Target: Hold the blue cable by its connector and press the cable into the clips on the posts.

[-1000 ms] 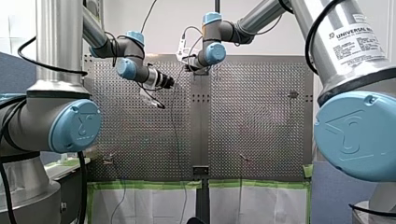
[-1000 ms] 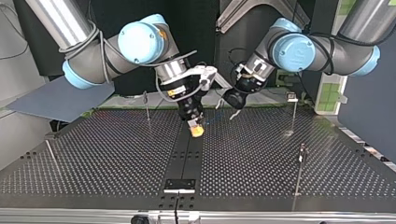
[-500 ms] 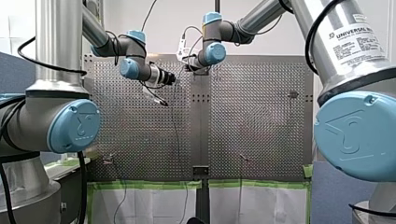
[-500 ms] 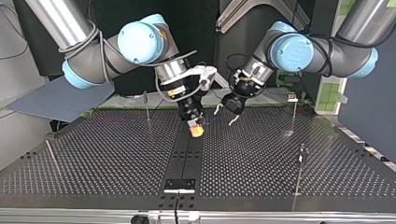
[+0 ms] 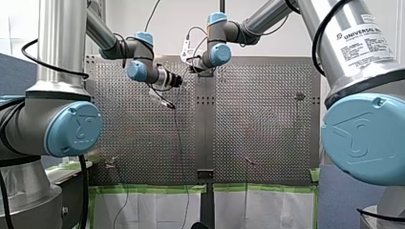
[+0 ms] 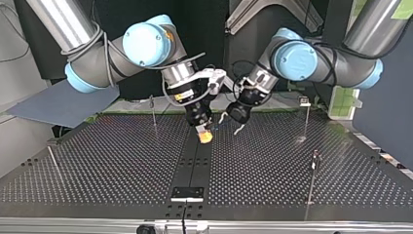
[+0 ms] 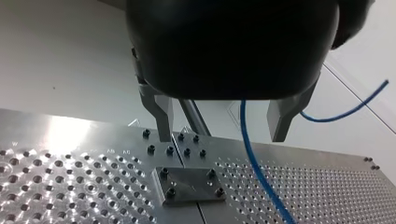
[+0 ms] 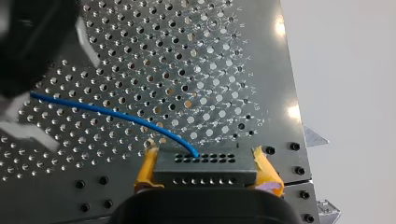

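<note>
"Where's the blue cable (image 8: pixel 116 114)?"
"Its connector (image 8: pixel 205 168) is pinched between the right gripper's (image 6: pixel 205 136) yellow pads, upper middle of the top view."
"And the left gripper (image 7: pixel 222 135)?"
"Just right of it there, fingers spread, with the cable running between them and touching neither."

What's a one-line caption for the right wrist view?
My right claw clamps the grey connector, its blue cable arcing over the perforated table.

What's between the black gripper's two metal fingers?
A thin blue cable passes through the open gap of my left gripper, touching neither finger, as the left wrist view shows.
</note>
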Robot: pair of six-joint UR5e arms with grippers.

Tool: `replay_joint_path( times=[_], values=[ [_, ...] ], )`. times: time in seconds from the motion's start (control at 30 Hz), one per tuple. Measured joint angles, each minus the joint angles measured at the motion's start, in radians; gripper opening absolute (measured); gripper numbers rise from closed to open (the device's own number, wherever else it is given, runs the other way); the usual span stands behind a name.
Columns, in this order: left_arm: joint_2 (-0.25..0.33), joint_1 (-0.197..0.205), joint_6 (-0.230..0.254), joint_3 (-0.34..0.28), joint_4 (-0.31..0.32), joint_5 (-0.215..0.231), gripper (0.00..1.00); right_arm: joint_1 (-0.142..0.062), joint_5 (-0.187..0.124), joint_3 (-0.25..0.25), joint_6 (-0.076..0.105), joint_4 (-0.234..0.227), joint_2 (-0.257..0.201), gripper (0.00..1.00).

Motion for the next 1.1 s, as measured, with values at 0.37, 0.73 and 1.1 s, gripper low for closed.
replay_joint_path(
  times=[0.37,0.73,1.1],
  values=[
    [-0.047,-0.023,-0.008,0.037,0.010,-0.020,1.00,0.000,0.000,0.000,0.000,0.000,0.000,0.00],
    [-0.047,-0.022,-0.004,0.043,-0.003,-0.044,0.95,0.000,0.000,0.000,0.000,0.000,0.000,0.00],
    [-0.046,-0.023,0.042,0.043,-0.010,-0.084,0.00,0.000,-0.002,0.000,0.000,0.002,0.001,0.00]
  ],
)
